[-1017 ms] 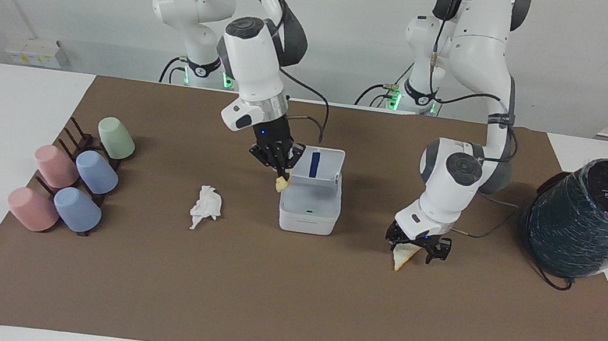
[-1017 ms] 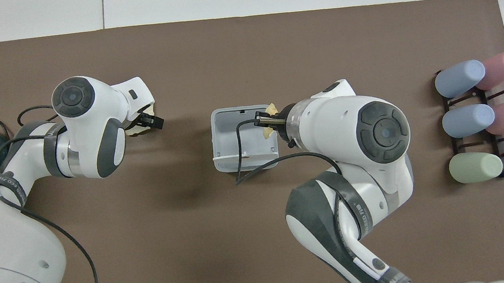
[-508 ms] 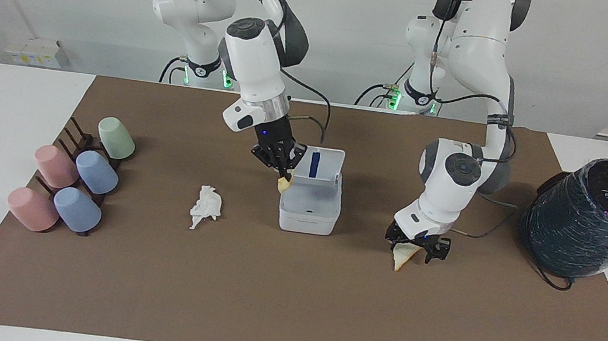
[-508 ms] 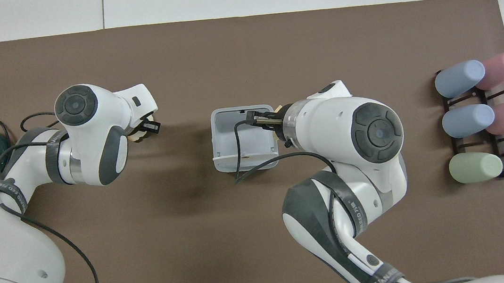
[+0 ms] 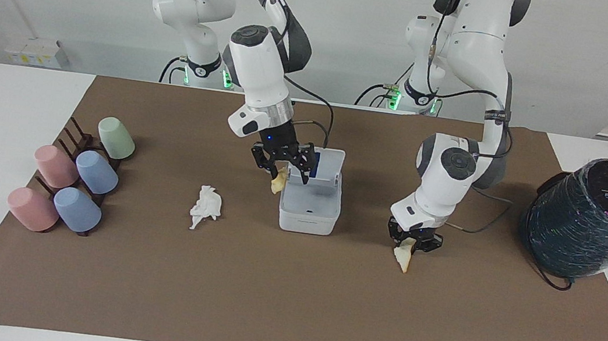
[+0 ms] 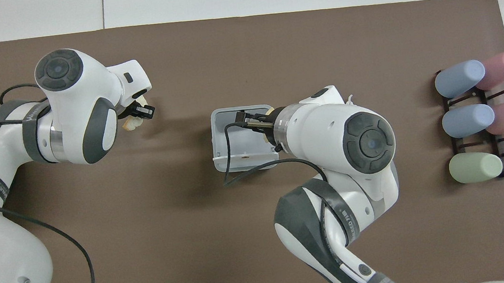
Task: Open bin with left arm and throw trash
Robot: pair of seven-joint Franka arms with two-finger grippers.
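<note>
Since the last frame my right gripper (image 5: 284,172) has spread its fingers over the open bin (image 5: 309,211) at mid-mat; the yellowish peel (image 5: 278,182) looks loose at the bin's rim, perhaps touching one finger. My left gripper (image 5: 411,242) has lifted, clamped on the bread slice (image 5: 403,256). The tissue (image 5: 206,205) lies beside the bin, toward the right arm's end.

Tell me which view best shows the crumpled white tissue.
The facing view: the crumpled white tissue lies in plain sight on the brown mat, beside the small white square bin. In the overhead view the right arm covers nearly all of it.
</note>
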